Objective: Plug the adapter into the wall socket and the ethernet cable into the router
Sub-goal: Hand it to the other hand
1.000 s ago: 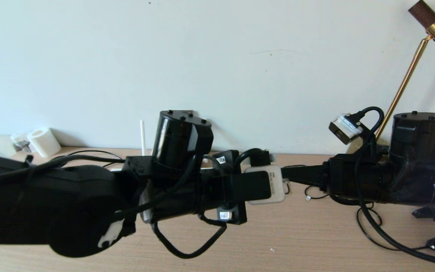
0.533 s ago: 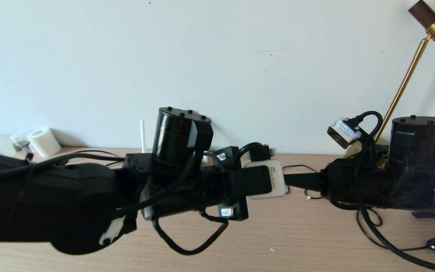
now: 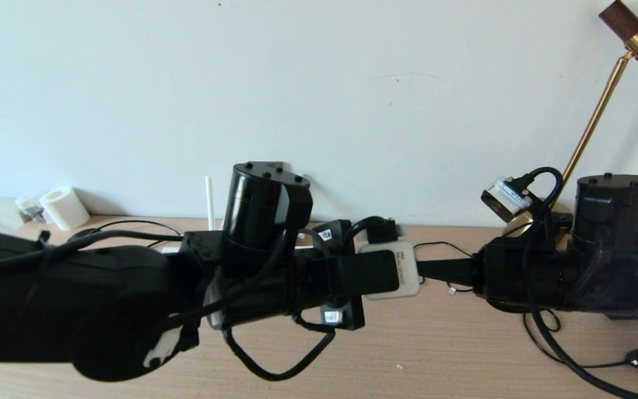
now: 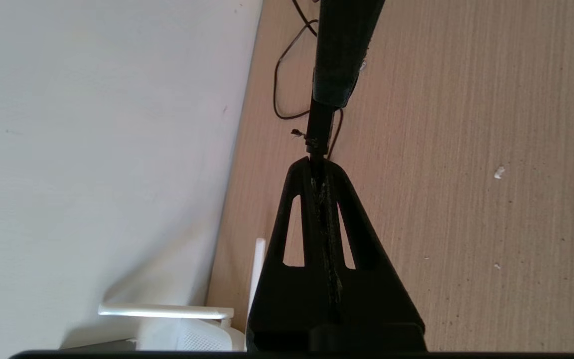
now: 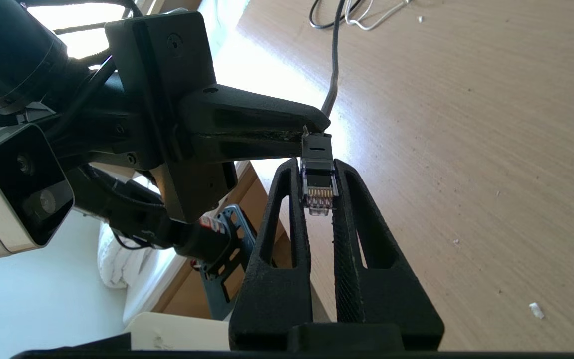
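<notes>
Since both hands meet tip to tip above the table (image 3: 435, 343), a handover of the plug (image 5: 318, 187) is read here. In the right wrist view the right hand (image 5: 320, 174) is closed on the plug, clear tip and gold contacts facing the camera, while the left hand (image 5: 312, 130) pinches the cable (image 5: 334, 65) just behind the plug body. The grip is likely split this way so the plug can be re-seated in the right hand for insertion, with the cable kept from swinging.

The left hand (image 4: 318, 164) is seen closed in the left wrist view, fingers pressed together with the cable trapped at the tips; the right hand (image 4: 339, 50) comes in from opposite. The plug face is hidden there, so orientation can only be checked from the right wrist view.

The router (image 4: 167, 329) is shown best in the left wrist view, against the wall beside the left arm, with one antenna (image 4: 165, 312) lying level. In the head view one upright antenna (image 3: 209, 202) is caught behind the left arm; the body and ports are blocked. Adapter and socket are not identified in any view.

The head view gives the layout only: left hand (image 3: 413, 270) and right hand (image 3: 420, 271) touching mid-table, the plug itself masked by the left wrist camera.
</notes>
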